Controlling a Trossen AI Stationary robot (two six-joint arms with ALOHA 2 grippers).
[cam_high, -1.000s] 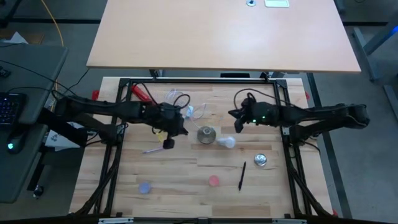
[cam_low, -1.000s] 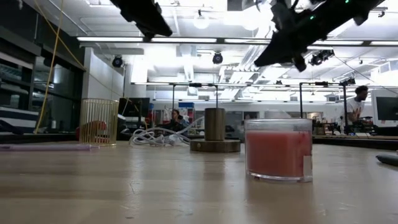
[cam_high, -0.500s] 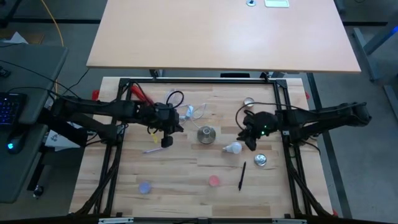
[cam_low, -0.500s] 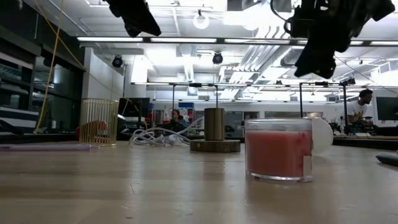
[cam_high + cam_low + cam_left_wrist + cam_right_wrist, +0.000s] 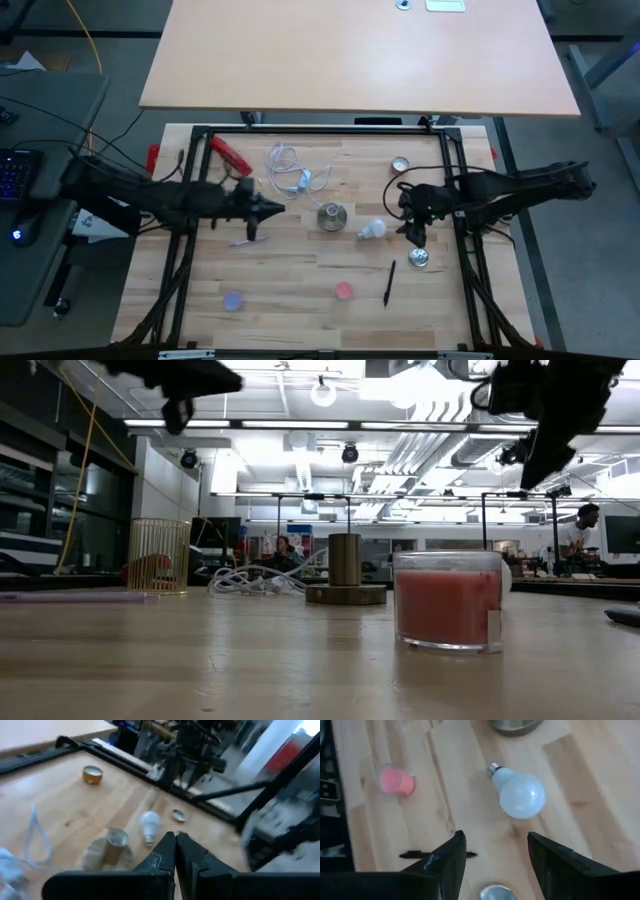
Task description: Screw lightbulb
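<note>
The wooden bench (image 5: 300, 270) fills the high view, with both dark arms reaching in from its two sides. The left end effector (image 5: 272, 208) hangs above the bench near the white cable (image 5: 290, 170), and the left wrist view shows its two fingers pressed together, so it is closed and holds nothing. The right end effector (image 5: 412, 232) is just beside the lightbulb (image 5: 373, 230) but does not touch it. In the right wrist view its fingers (image 5: 451, 857) stand apart, open, with bare wood between them, and the lightbulb (image 5: 518, 791) lies on its side ahead of them, with its screw base toward the socket stand (image 5: 515, 724).

The high view places the socket stand (image 5: 332, 216) between the two end effectors, and the lightbulb lies near it on the side of the right arm. The low view and the left wrist view show the stand (image 5: 345, 570) as an upright cylinder on a round foot; in the low view the pink candle (image 5: 447, 600) covers almost all of the lightbulb. The high view also gives the black pen (image 5: 389, 283), the shiny silver disc (image 5: 419, 258) near the right end effector and the small blue disc (image 5: 233, 300)
</note>
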